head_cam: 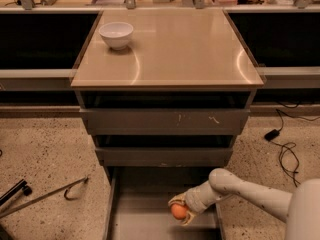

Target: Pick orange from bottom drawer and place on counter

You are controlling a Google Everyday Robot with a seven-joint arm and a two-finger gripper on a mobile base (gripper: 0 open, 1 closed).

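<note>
The orange (178,211) is small and round and sits between the fingers of my gripper (180,212), held well above the grey floor of the open bottom drawer (131,219). My white arm reaches in from the lower right. The gripper is shut on the orange. The tan counter (170,49) lies above, on top of the grey cabinet.
A white bowl (116,34) stands at the counter's back left. Two shut grey drawers (165,121) sit above the open one. Dark shelving flanks the cabinet. A black cable (287,151) lies on the floor at right, and a metal rod with a hook (45,195) at left.
</note>
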